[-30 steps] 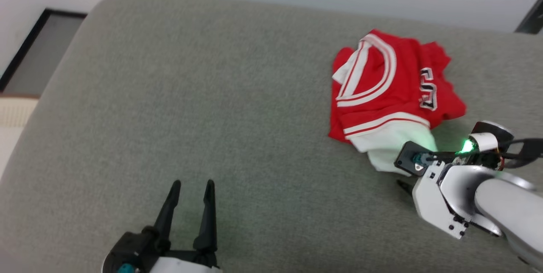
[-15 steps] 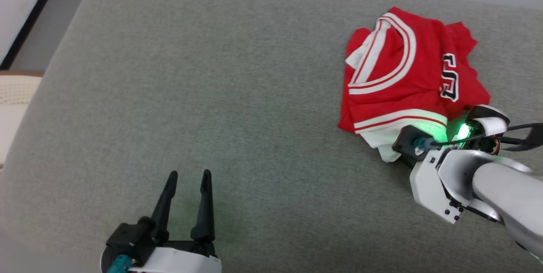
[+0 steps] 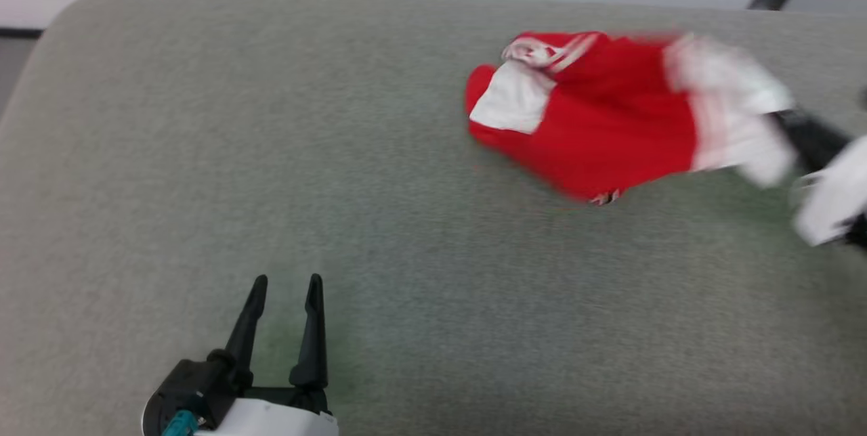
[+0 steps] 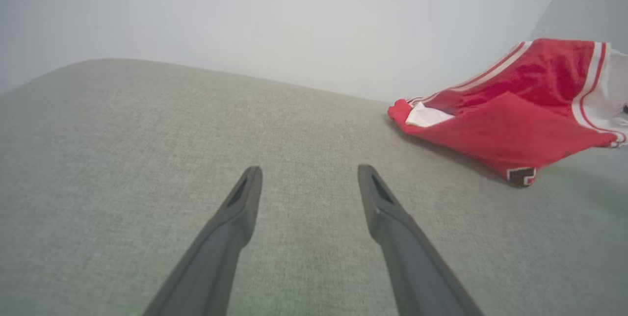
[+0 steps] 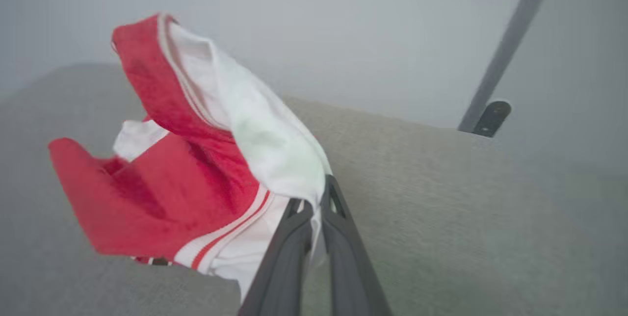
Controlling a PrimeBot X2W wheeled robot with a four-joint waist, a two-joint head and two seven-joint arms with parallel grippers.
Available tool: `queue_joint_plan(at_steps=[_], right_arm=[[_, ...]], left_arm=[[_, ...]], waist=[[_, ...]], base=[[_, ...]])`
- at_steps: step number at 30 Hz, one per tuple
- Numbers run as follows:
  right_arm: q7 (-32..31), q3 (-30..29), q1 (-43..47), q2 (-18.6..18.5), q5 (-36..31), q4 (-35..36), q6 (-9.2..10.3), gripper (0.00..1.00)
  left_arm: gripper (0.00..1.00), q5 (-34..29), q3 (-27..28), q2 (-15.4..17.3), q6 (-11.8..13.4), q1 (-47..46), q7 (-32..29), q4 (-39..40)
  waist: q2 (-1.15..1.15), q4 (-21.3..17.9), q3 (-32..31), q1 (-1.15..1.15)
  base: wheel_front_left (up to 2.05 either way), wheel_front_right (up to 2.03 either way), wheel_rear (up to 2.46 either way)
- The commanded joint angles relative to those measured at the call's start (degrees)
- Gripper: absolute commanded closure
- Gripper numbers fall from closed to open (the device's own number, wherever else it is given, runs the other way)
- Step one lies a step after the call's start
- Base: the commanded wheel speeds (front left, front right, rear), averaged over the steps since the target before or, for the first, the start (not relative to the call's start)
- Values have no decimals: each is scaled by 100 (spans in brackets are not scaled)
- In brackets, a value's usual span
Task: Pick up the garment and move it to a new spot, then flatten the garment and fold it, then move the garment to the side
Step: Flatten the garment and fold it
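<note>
The garment (image 5: 196, 183) was found at the far right of the grey cushioned surface (image 3: 271, 151), bunched and half raised. Its white-sleeved end was held up off the cushion, while the red body sagged away from that end. The opposite end appeared to rest on the fabric, and a low corner with dark lettering hung close to it; whether that corner touched could not be told. In the head view the cloth was blurred, so its folds could not be read there.

The sleeve was pinched by the right gripper (image 5: 314, 203), whose two dark fingers were drawn almost together with only thin white cloth between them. A grip at one edge was judged to suit the first step, since the rest of the shirt is left to trail and can be carried to a new spot.

The left gripper (image 3: 287, 280) was held low at the near side, well apart from the garment, its fingers spread wide with nothing between them. It was probably kept clear until flattening calls for a second hold.
</note>
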State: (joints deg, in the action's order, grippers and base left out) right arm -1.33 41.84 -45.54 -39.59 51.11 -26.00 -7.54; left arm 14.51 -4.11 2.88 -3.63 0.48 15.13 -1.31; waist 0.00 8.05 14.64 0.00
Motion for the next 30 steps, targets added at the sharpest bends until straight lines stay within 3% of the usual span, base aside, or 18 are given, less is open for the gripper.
queue_joint_plan(at_steps=[1, 5, 15, 24, 29, 30], right_arm=[[80, -433, 200, 13, 201, -301, 10, 100], [168, -1322, 512, 246, 303, -1299, 7, 100], [739, -2385, 539, 712, -20, -2729, 8, 100], [1291, -2988, 129, 846, -201, -3498, 8, 100], [1252, -2965, 29, 922, -455, -3939, 8, 100], [1276, -2977, 6, 937, -478, -4014, 8, 85]], left_arm=[[0, -52, 7, 1, -50, 38, 2, -20], [0, -106, 13, 1, -96, 23, 2, -53], [0, -141, 39, 2, -182, -66, 2, -93], [0, -145, 47, 2, -228, -168, 2, -184], [0, -133, 51, 2, -249, -236, 2, -244], [0, -125, 55, 2, -253, -259, 2, -265]], waist=[[0, -261, -53, 0], [0, -359, -21, 0], [0, -403, 136, 0], [0, -418, 207, 0], [0, -426, 216, 0], [0, -426, 205, 0]], base=[[0, 0, 0], [0, 0, 0], [0, 0, 0], [0, 0, 0], [0, 0, 0], [0, 0, 0]])
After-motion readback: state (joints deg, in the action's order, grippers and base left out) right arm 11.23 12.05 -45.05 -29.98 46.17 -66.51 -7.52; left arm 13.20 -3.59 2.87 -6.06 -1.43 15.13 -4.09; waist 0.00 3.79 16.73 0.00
